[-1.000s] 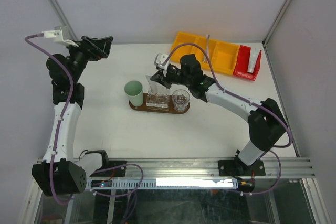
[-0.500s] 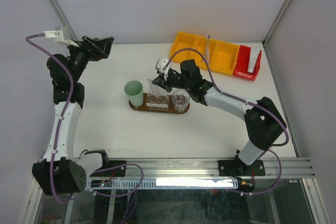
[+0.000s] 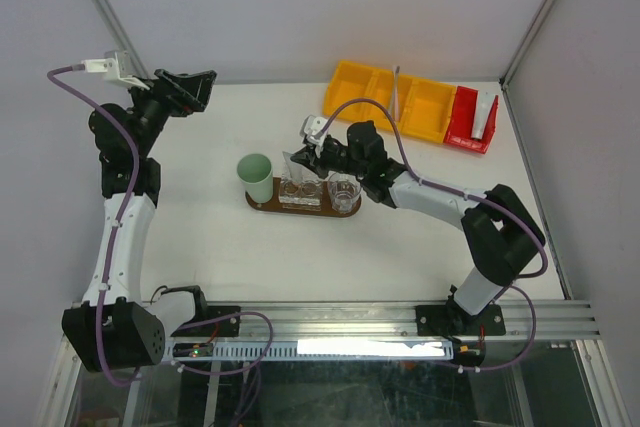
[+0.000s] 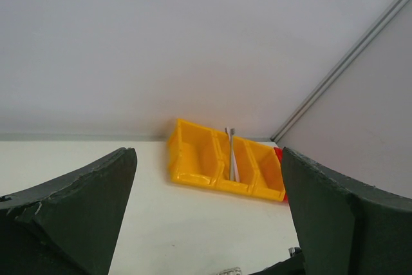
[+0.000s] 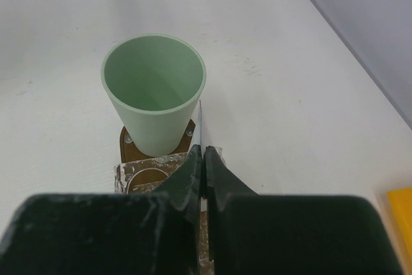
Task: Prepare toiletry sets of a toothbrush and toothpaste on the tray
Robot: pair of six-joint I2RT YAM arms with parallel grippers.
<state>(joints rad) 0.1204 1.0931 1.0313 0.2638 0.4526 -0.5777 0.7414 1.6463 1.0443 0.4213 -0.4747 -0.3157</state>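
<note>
My right gripper (image 3: 303,155) is shut on a white toothpaste tube (image 3: 295,164), held on edge over the clear holder in the middle of the dark-brown tray (image 3: 303,210). In the right wrist view the jaws (image 5: 201,159) pinch the thin tube edge (image 5: 199,120) just in front of the mint-green cup (image 5: 154,94), with the tray (image 5: 129,149) under it. My left gripper (image 3: 203,87) is open and empty, raised at the far left; its wrist view (image 4: 209,223) shows the table and the yellow bin between the jaws. A toothbrush (image 3: 396,87) stands in the yellow bin, and it also shows in the left wrist view (image 4: 230,152).
The mint-green cup (image 3: 256,177) stands on the tray's left end and a clear glass (image 3: 344,191) on its right end. The yellow divided bin (image 3: 395,102) and the red bin (image 3: 472,119), which holds a white tube (image 3: 485,115), sit at the back right.
My right gripper has moved slightly down with the tube, closer over the clear holder. The left arm has not moved.
</note>
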